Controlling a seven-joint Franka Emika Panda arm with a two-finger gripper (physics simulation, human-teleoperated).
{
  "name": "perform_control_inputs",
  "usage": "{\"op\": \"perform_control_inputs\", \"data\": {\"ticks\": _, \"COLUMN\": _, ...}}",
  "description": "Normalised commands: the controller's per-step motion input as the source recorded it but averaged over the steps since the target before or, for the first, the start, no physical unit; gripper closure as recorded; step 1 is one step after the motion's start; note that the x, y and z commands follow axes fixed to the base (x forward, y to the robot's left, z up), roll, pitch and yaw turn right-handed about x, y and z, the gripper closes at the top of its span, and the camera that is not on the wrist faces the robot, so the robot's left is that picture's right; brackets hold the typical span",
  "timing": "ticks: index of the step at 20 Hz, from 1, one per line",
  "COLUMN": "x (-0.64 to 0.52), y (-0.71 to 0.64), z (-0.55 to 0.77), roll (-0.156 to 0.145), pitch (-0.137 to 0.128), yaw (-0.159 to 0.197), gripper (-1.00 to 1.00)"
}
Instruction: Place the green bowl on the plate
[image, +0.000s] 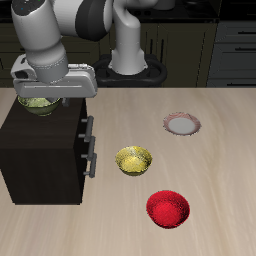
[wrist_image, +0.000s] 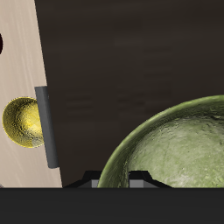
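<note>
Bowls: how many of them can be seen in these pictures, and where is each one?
3. The green bowl is on top of the dark cabinet, under the claw. The yellow bowl stands on the table beside the cabinet. The red bowl is nearest the table's front edge.

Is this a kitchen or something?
Probably a pretend kitchen, made in a computer. Bowls, like the golden-yellow bowl, and a plate sit on a wooden table, with dark cabinets behind.

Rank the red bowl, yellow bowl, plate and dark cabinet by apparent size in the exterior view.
1. Dark cabinet, clearly largest.
2. Red bowl.
3. Yellow bowl and plate look alike; the red bowl is nearer the camera, so its lead is unsure.
</note>
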Motion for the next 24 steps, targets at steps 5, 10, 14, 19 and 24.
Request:
{"op": "perform_control_inputs", "data": {"ticks": 5, "x": -0.06, "y": 0.22, "z": 0.34, "roll": -0.009, "pitch": -0.065, "yaw": 0.012, "gripper": 1.0}}
{"op": "perform_control_inputs", "data": {"ticks": 10, "x": -0.14, "y": 0.27, "z": 0.3, "roll": -0.003, "pitch": -0.051, "yaw": 0.015, "gripper": 1.0}}
{"op": "perform_control_inputs", "data": {"ticks": 14, "x": -0.24, "y": 0.32, "z": 0.43, "roll": -0.013, "pitch": -0.07, "yaw": -0.024, "gripper": 1.0}}
{"op": "perform_control_inputs", "data": {"ticks": 19, "x": -0.17, "y": 0.2, "z": 0.27, "roll": -0.023, "pitch": -0.045, "yaw": -0.017, "gripper": 1.0}}
{"op": "perform_control_inputs", "data": {"ticks": 24, "x": -0.21, "y": 0.37, "z": 0.2, "roll": 0.044, "pitch": -0.027, "yaw": -0.021, "gripper": 1.0}}
